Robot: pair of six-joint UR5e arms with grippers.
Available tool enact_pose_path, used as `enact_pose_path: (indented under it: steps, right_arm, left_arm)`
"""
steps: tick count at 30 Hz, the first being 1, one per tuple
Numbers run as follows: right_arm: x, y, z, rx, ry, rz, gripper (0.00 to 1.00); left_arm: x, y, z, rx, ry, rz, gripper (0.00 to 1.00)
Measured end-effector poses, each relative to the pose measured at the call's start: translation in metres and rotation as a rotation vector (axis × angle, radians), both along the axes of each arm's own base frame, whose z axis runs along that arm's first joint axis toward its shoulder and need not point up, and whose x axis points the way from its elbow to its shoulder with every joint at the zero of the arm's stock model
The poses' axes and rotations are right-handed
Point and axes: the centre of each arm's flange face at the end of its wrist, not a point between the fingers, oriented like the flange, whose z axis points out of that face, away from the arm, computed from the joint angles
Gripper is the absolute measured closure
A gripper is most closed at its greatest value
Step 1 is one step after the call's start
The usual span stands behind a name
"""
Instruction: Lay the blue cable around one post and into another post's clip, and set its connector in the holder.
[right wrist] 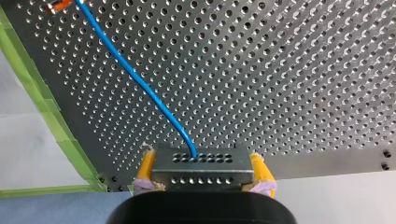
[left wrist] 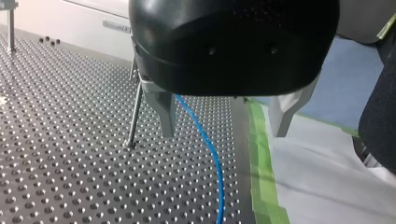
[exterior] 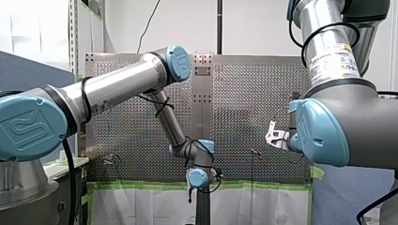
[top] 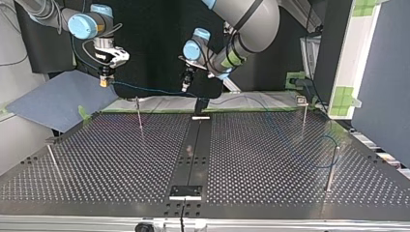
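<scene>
1. The grey perforated metal bench (top: 270, 159) carries thin upright posts near its corners and a black strip (top: 196, 150) down its middle. I cannot tell which fitting there is the holder.
2. My left arm's black pincer with metal fingers (left wrist: 223, 133) hovers over the bench's green-taped edge, about midway along it. Its fingers are wide apart and grip nothing. The cable passes loosely through the gap, close against one finger, probably so it can slide while being steered.
3. My right arm's yellow-padded pincer (right wrist: 201, 158) is closed on the connector. In the top view it hangs off the bench, beyond the far left corner, likely so that the span between the arms stays off the surface.
4. The thin blue cable (right wrist: 140, 81) runs from the connector through the left pincer. In the top view it then trails faintly towards the bench's right edge. It is in no clip yet, as far as I can see.
5. The small grey metal connector block with rows of holes (right wrist: 203, 170) is clamped across its ends, not yet in any holder.
6. A slim metal post (left wrist: 135, 112) stands just beside the left pincer, a likely first anchor.
</scene>
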Motion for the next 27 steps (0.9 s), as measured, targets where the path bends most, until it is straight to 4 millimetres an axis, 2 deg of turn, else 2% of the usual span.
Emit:
enact_pose_path:
  steps: [10,16,27]
  right_arm:
    - [0.002,0.001,0.0,0.0,0.0,0.005,1.0]
    - [0.006,0.002,0.0,-0.001,0.001,0.012,1.0]
    - [0.012,0.006,0.0,-0.001,0.0,0.026,1.0]
  left_arm:
    - [0.011,0.008,-0.003,0.008,0.008,0.025,0.0]
    - [0.018,0.007,-0.013,0.03,0.021,0.049,0.0]
    - [0.047,-0.002,0.003,0.02,-0.002,0.079,0.0]
